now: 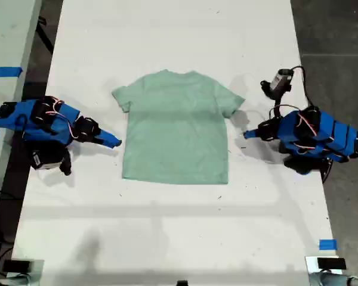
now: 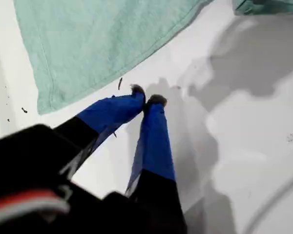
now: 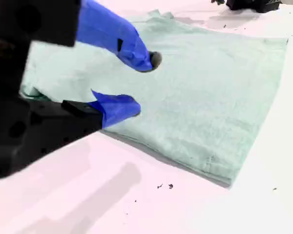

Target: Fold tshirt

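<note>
Exterior view: tshirt [image 1: 176, 127] lies flat, unfolded, mid table [image 1: 167, 238], between the two arms. My first gripper [image 2: 146, 99] hangs over bare table just beside the hem corner, jaws nearly closed, holding nothing; my second gripper [image 3: 141, 83] at the tshirt's side edge, jaws apart, empty

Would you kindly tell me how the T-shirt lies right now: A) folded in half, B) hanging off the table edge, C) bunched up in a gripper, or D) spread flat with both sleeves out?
D: the T-shirt lies spread flat on the table, both sleeves out, neither gripper touching it.
</note>
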Controlling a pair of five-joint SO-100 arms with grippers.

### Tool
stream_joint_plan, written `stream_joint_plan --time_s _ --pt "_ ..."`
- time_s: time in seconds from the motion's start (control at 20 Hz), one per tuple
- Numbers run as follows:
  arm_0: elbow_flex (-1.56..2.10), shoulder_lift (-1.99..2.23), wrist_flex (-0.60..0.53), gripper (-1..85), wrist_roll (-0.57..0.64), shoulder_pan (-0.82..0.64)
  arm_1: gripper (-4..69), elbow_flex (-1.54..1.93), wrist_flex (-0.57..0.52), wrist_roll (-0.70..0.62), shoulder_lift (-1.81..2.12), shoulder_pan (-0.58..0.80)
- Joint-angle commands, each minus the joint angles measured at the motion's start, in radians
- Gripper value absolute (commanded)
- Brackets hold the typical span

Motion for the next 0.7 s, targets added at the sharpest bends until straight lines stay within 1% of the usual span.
stream_joint_plan --time_s 0.0,0.25,0.4,0.45,0.5,0.55,0.65 --pt "0.006 0.104 -0.008 0.1 0.121 -0.314 1.8 -0.015 0.025 0.436 0.003 -0.015" --pt "0.005 0.104 -0.012 0.1 0.121 -0.308 -0.3 -0.015 0.026 0.453 0.003 0.006" --pt "0.005 0.104 -0.011 0.4 0.121 -0.304 4.2 -0.015 0.026 0.456 0.003 0.008" --pt "0.005 0.104 -0.011 0.9 0.121 -0.302 3.5 -0.015 0.021 0.44 0.003 0.008" --pt "0.002 0.104 -0.021 0.9 0.121 -0.305 1.1 -0.02 0.012 0.4 0.003 -0.002" --pt "-0.011 0.104 -0.021 0.1 0.121 -0.314 -1.4 -0.038 0.017 0.391 0.005 -0.002" --pt "-0.018 0.104 -0.104 0.1 0.118 -0.322 -1.3 -0.094 0.008 0.38 0.005 0.011"
